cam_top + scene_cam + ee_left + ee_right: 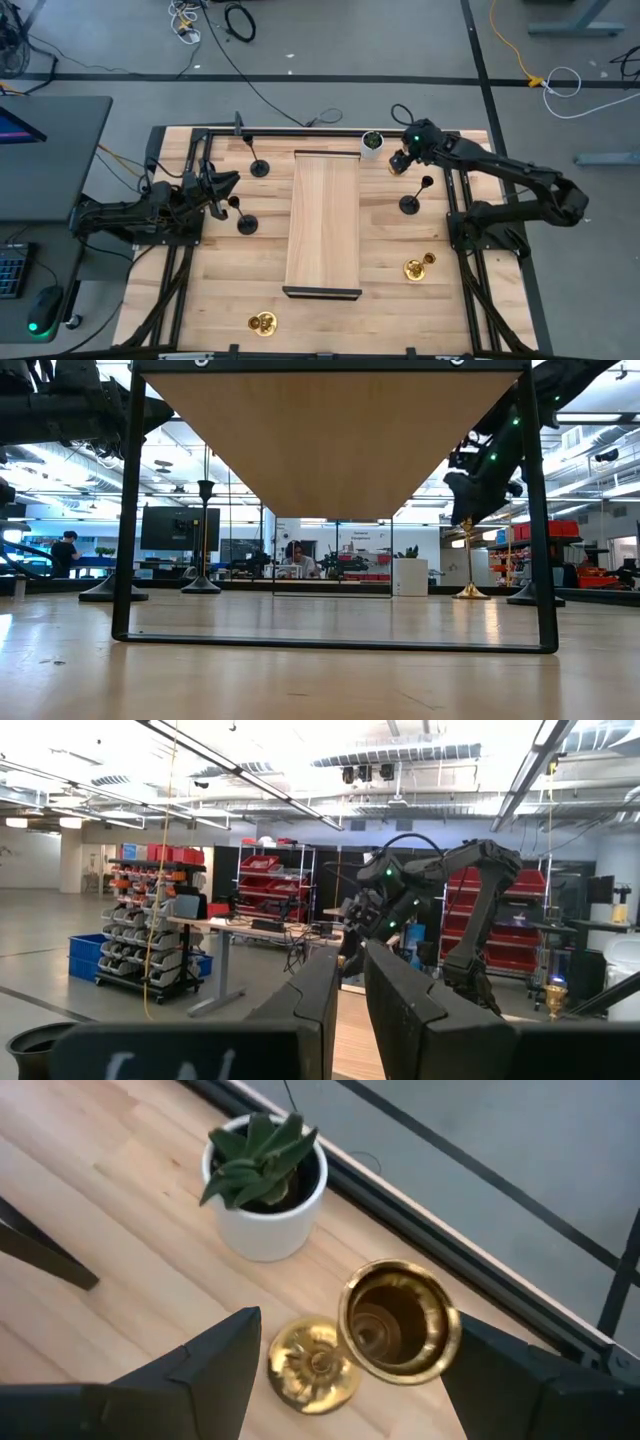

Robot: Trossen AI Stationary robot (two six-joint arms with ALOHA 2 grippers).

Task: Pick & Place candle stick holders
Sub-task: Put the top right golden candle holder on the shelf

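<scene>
High view: six candle stick holders are seen scattered over the table (200, 300), none of them on the raised wooden board (323, 220) at the centre, so the task is judged barely begun, if the board is the goal, which cannot be told. Three black holders stand at (259, 165), (246, 222) and (410, 203); two gold ones lie at (262, 322) and (416, 268). The sixth, a gold holder (385, 1325), stands directly beneath the right gripper (350, 1370), just beside the white plant pot (262, 1185).

In the right wrist view the fingers are shown spread wide on either side of the gold cup, apart from it; nothing is held, and a grasp is judged the step in hand. This straddling cannot be read from above, where the holder is hidden under the gripper.

The left gripper (345, 1010) is nearly closed, with a narrow gap and nothing seen between the fingers. One black holder stands just in front of it in the high view; the left wrist view shows the room, the other arm, part of the table, a black holder's cup at the lower left edge and a gold holder at the right.
</scene>
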